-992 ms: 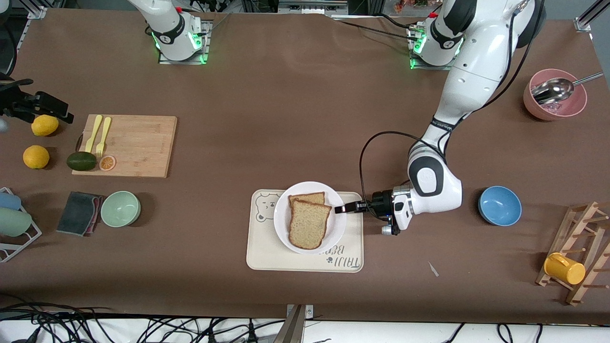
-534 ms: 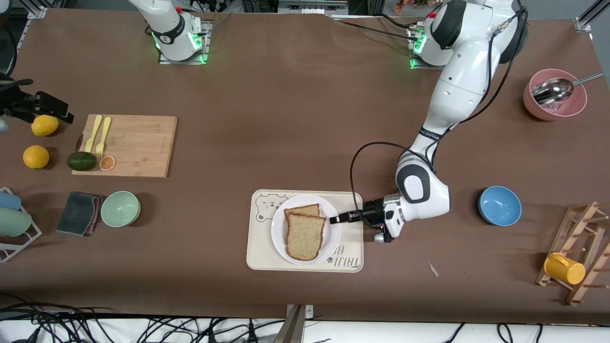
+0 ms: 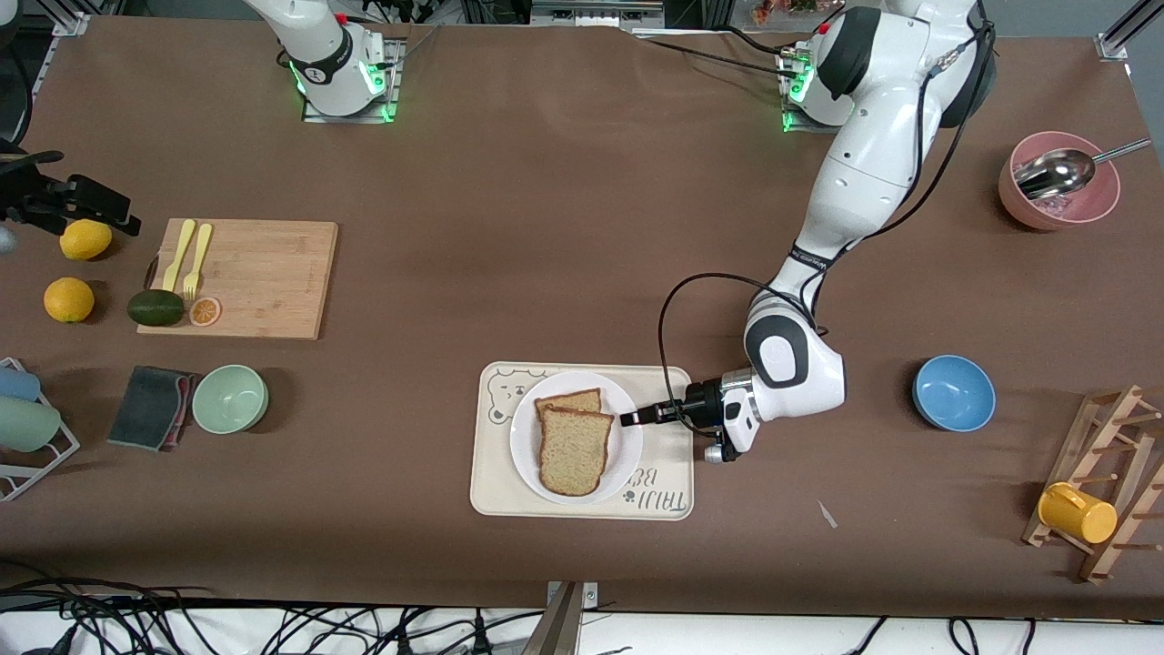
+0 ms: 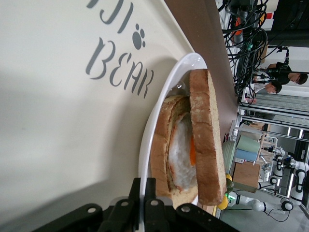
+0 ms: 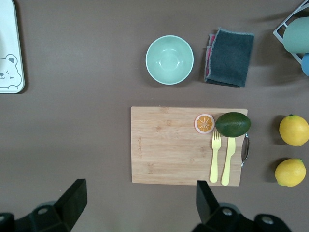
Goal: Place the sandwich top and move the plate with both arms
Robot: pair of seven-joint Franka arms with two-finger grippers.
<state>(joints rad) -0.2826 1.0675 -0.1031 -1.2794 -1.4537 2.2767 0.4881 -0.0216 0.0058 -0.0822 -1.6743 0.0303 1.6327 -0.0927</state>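
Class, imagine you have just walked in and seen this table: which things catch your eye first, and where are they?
First comes the white plate on the bear tray near the front edge of the table, carrying the sandwich top laid over an egg-topped slice. The left gripper pinches the plate's rim. The right gripper hangs open above the wooden cutting board, at the right arm's end of the table.

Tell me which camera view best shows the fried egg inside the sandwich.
The left wrist view. It looks edge-on at the sandwich, so the fried egg shows between the lower slice and the sandwich top. In the front view the sandwich top covers the egg completely. The right wrist view shows only a corner of the tray, no sandwich.
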